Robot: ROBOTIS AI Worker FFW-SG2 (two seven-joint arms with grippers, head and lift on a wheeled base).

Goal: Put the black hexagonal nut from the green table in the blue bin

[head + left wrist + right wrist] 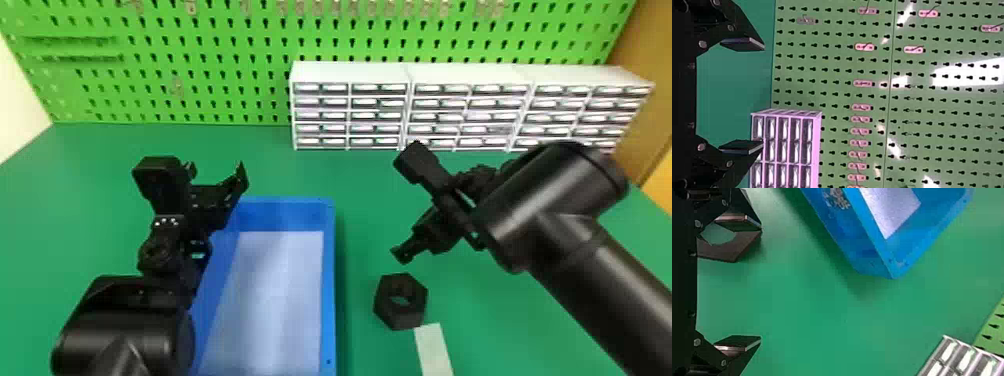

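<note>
Black hexagonal nut (400, 305) sits on bench (357, 235), near right edge of blue bin (328, 285)! Right gripper (425, 225) spread wide, above bench; left gripper (216, 171) wide too, by bin's far left corner.

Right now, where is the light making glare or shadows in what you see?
Left wrist view: white glare patches on the green pegboard, the largest toward the picture's right edge; right wrist view: a soft dark shadow on the green table beside the blue bin; head view: a narrow shadow along the bin's right side.
</note>
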